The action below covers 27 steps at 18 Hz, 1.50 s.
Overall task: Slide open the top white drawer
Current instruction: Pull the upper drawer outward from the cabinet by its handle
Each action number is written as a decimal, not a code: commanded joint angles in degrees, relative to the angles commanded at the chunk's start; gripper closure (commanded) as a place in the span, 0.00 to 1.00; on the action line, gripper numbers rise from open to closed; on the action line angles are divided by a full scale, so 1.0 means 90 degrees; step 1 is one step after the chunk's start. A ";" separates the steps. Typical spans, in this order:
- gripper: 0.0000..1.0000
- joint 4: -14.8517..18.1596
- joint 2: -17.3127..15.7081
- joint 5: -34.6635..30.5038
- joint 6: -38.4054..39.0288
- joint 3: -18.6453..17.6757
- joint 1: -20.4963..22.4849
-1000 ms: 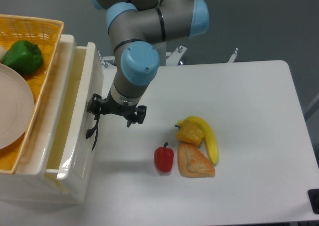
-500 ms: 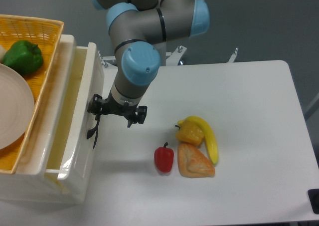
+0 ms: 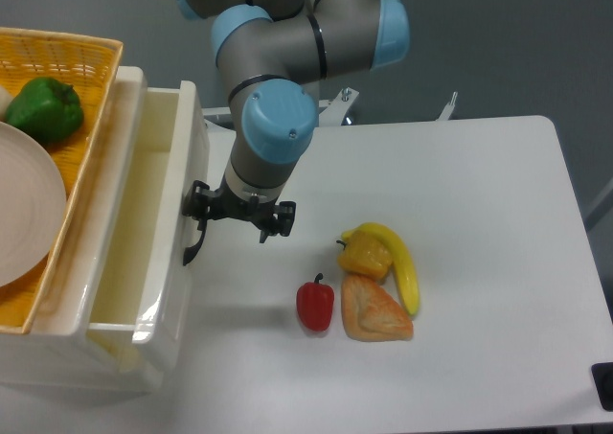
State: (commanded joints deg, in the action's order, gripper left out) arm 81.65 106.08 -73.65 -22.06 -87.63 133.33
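Observation:
The top white drawer (image 3: 188, 156) stands pulled out to the right from the cabinet (image 3: 86, 367), and its cream inside shows nothing in it. The curved black handle (image 3: 191, 250) hangs on the drawer front. My gripper (image 3: 239, 216) points down just right of that front, fingers spread apart. The left finger (image 3: 198, 202) sits at the top of the handle, touching it. The right finger (image 3: 277, 219) hangs over bare table. Nothing is clamped between them.
A yellow wicker basket (image 3: 91, 56) on the cabinet holds a green pepper (image 3: 43, 108) and a white plate (image 3: 24, 214). On the table lie a red pepper (image 3: 315, 304), a yellow pepper (image 3: 364, 254), a banana (image 3: 402, 266) and a bread piece (image 3: 375, 311).
The drawer front has slid further right, out of the cabinet, and my gripper has moved right with it. The food on the table has not moved.

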 joint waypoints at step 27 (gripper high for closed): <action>0.00 -0.0020 0.0059 0.0010 -0.0020 0.0088 0.0673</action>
State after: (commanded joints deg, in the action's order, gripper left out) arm 81.47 106.61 -73.57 -22.24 -86.84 139.39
